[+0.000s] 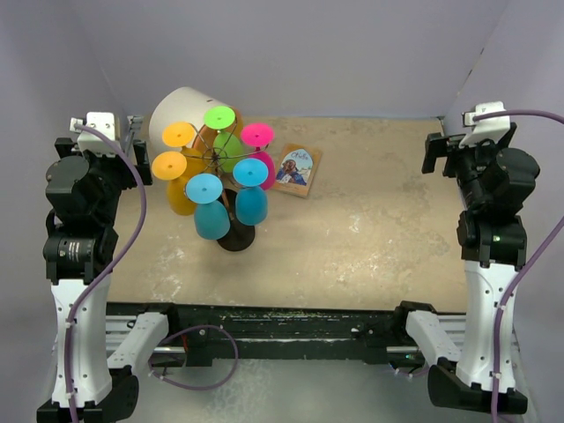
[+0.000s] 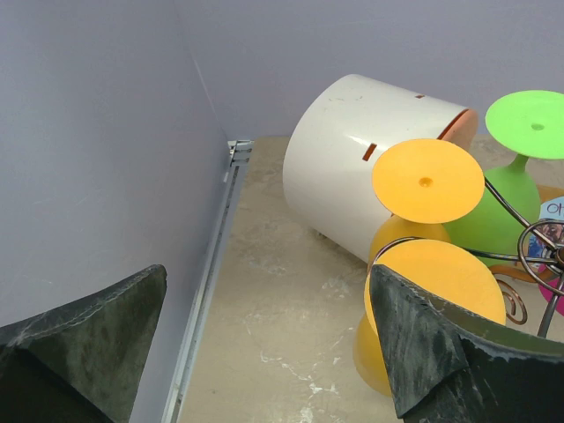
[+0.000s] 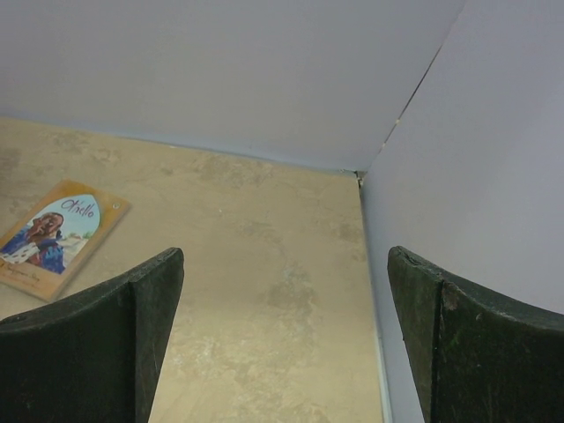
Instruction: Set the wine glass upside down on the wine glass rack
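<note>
Thin dark wire wine glass rack stands left of centre; six coloured stemmed wine glasses hang on it bowl-down, none loose in view; left gripper and right gripper spread wide, empty; glasses look light, smooth, likely slippery; you'd best pinch the stem.

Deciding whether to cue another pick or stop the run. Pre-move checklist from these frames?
1. Left gripper open, empty: ok.
2. Right gripper open, empty: ok.
3. Wine glass rack upright on its base: ok.
4. Free glass on the table to pick: not ok, none seen; the six wine glasses in view all hang foot-up on the rack.
5. Gap between white cylinder and yellow glasses: cannot tell.
6. Book flat, apart from the rack's base: ok.
</note>
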Controlling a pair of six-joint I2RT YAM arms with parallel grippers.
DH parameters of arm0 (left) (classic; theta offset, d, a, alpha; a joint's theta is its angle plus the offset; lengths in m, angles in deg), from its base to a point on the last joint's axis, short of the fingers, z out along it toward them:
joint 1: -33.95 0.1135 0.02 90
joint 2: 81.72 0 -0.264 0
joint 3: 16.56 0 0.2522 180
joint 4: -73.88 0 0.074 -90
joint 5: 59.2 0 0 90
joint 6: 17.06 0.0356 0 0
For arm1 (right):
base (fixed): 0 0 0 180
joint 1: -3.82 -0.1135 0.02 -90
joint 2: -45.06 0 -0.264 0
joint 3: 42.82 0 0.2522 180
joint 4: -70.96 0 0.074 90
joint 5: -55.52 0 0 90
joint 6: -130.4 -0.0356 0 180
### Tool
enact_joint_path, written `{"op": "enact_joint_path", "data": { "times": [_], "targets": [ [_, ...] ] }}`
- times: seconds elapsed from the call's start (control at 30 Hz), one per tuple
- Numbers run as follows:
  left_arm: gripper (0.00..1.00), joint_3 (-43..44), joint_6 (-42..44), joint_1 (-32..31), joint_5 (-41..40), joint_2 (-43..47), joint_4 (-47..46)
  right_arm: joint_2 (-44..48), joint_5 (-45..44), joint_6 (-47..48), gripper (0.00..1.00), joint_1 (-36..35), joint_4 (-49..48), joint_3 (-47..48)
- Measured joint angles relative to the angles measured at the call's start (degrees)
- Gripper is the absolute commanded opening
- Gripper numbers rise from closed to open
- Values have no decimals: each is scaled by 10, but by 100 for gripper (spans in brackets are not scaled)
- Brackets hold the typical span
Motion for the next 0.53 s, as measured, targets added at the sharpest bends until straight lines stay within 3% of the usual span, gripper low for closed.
{"op": "enact_joint_path", "data": {
  "times": [0.53],
  "targets": [
    [99,0,0,0,0,-4,3,-1,22,0,100,3,5,-5]
  ]
}}
